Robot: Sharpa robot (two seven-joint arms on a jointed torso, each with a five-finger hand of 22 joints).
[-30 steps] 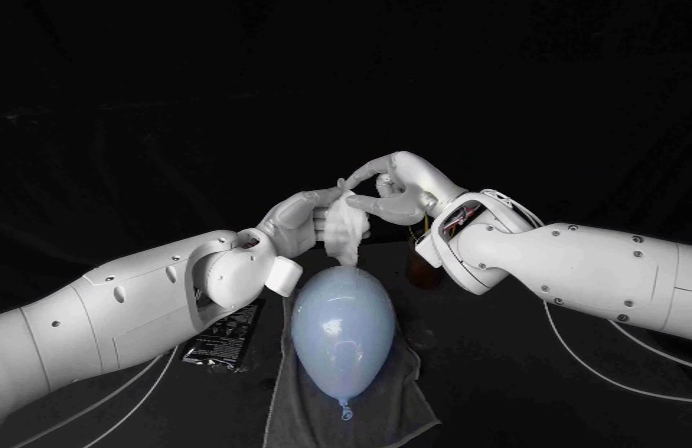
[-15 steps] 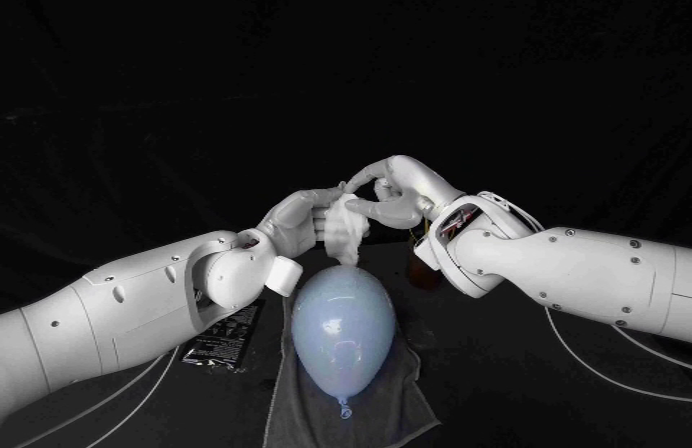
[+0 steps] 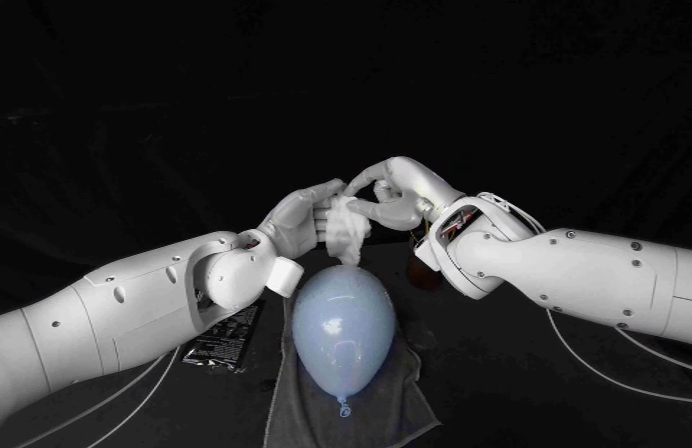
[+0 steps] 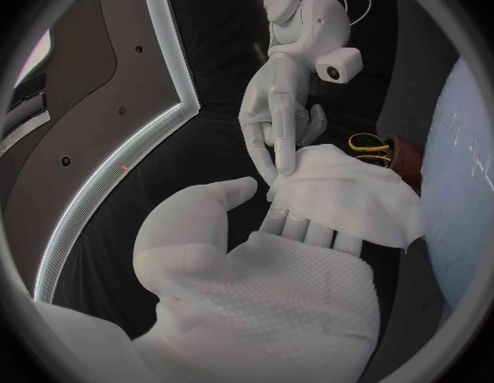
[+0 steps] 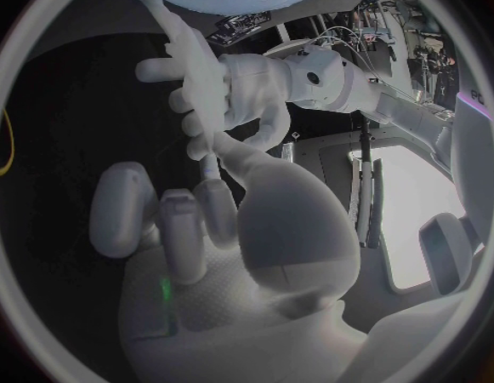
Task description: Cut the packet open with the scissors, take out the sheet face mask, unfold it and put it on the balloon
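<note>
A pale blue balloon (image 3: 343, 326) lies on a grey cloth (image 3: 378, 408) in the middle of the table. Just above its far end hangs the white sheet face mask (image 3: 346, 231), still folded and crumpled. My left hand (image 3: 300, 218) holds it from the left, and the mask (image 4: 348, 197) lies across that hand's fingers with the thumb apart. My right hand (image 3: 389, 192) pinches the mask's upper edge, and its fingers (image 4: 276, 123) touch one corner. The black packet (image 3: 224, 336) lies flat beside my left forearm. Yellow-handled scissors (image 4: 370, 145) stand in a brown holder behind the hands.
The brown holder (image 3: 423, 270) sits close under my right wrist, right of the balloon. The balloon (image 4: 466, 170) is near my left hand's fingertips. The table around the cloth is dark and bare.
My right hand has stayed in place at the mask's top. The balloon, cloth and packet have not moved.
</note>
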